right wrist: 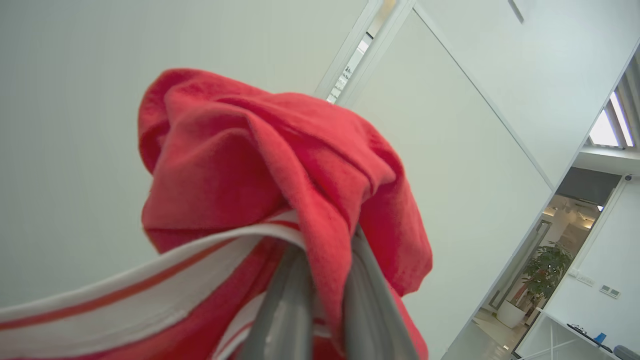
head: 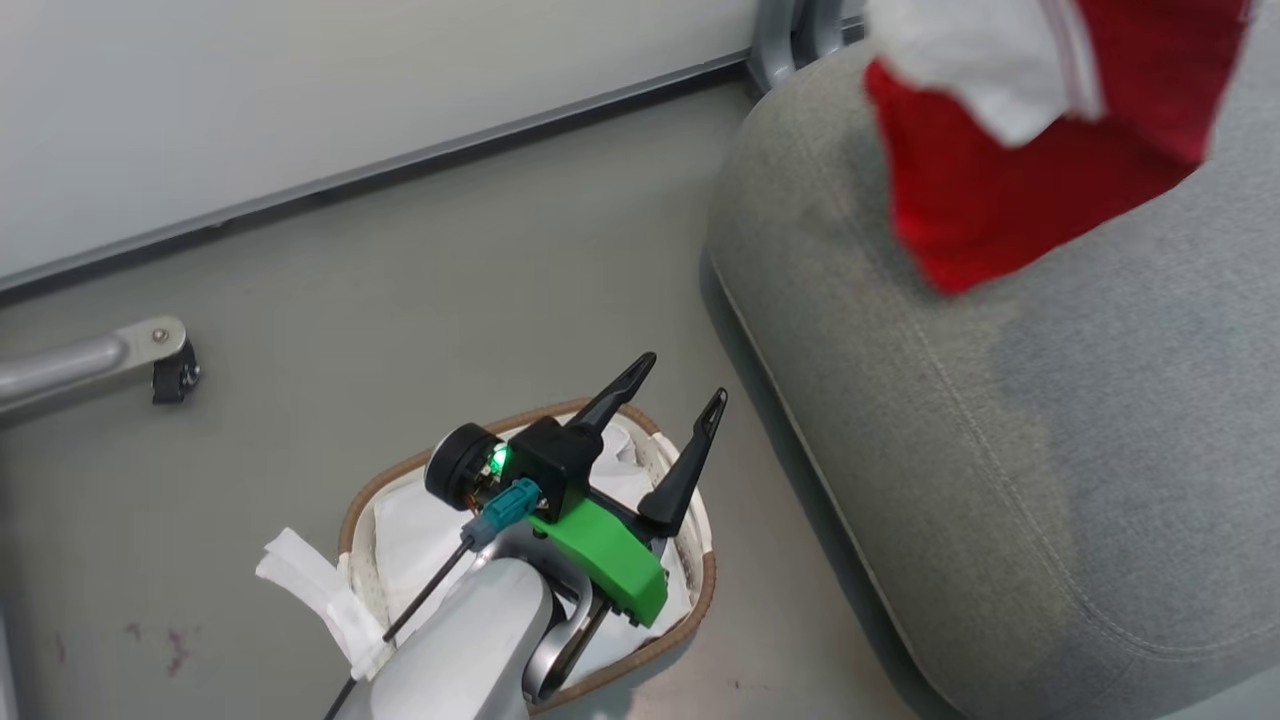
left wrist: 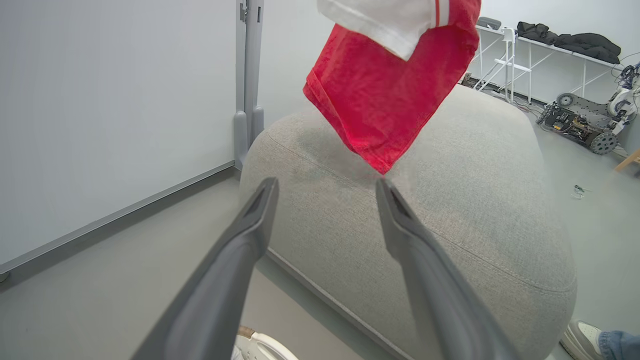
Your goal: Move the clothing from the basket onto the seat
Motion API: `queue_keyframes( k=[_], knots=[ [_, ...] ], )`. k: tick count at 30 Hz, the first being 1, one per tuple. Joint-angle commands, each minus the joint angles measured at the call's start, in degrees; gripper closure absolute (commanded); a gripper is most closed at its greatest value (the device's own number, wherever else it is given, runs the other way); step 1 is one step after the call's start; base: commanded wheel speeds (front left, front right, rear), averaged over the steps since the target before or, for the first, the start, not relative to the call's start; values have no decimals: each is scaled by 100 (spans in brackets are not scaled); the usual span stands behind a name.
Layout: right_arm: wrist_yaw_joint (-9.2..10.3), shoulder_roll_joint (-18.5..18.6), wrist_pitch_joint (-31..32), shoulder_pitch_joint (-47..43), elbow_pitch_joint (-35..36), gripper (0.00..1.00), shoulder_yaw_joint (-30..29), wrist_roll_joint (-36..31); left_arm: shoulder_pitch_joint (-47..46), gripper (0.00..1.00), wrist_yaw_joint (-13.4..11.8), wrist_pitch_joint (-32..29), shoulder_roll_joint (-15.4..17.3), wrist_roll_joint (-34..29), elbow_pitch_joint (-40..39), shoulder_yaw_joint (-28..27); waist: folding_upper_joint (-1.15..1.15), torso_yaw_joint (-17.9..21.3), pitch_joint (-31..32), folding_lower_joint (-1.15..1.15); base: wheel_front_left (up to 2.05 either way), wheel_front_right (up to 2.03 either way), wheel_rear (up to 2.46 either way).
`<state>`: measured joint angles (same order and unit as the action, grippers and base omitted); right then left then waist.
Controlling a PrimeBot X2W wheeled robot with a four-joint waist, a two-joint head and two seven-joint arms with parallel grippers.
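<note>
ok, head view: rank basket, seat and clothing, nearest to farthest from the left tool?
1. basket: on the floor, directly beneath the left tool.
2. seat: just to the tool's right.
3. clothing: hanging above the seat, upper right.

The soft red fabric garment (head: 990, 200) carries a white panel and twin white stripes along its 12 o'clock edge. The rounded fabric seat cushion (head: 1050, 450) is mottled light grey. The oval plastic basket (head: 707, 590), at 6 o'clock, is cream-white with a brown woven rim. The left gripper (head: 683, 377) has black fingers above a bright green bracket (head: 600, 555).
</note>
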<state>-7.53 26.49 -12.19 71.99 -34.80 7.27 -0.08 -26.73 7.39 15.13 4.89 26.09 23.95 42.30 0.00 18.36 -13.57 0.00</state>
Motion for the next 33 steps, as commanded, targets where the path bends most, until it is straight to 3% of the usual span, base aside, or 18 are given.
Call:
queue_keyframes(
  k=[1, 7, 13, 27, 33],
  knots=[
    [8, 130, 64, 168, -50, 100, 43, 16, -81, 0, 17, 4, 76, -50, -50, -9, 0, -230, -241, 0, 0, 0, 0],
    [8, 691, 299, 793, -274, 100, 105, 191, -217, 0, 17, 4, 217, -105, -210, 32, 0, -406, -612, 0, 0, 0, 0],
    [8, 787, 163, 471, -677, 100, -262, 383, -411, 0, 17, 4, 384, -198, -239, -24, 0, -488, -1148, 0, 0, 0, 0],
    [8, 126, -301, -857, -1843, 100, -1493, 308, -892, 0, 13, -11, 655, -423, -343, 22, 0, -534, -2214, 0, 0, 0, 0],
    [8, -234, -305, -1227, -1869, 100, -1812, 192, -1034, 0, 12, -70, 661, -464, -450, 114, 0, -508, -2433, 0, 0, 0, 0]
  ],
)
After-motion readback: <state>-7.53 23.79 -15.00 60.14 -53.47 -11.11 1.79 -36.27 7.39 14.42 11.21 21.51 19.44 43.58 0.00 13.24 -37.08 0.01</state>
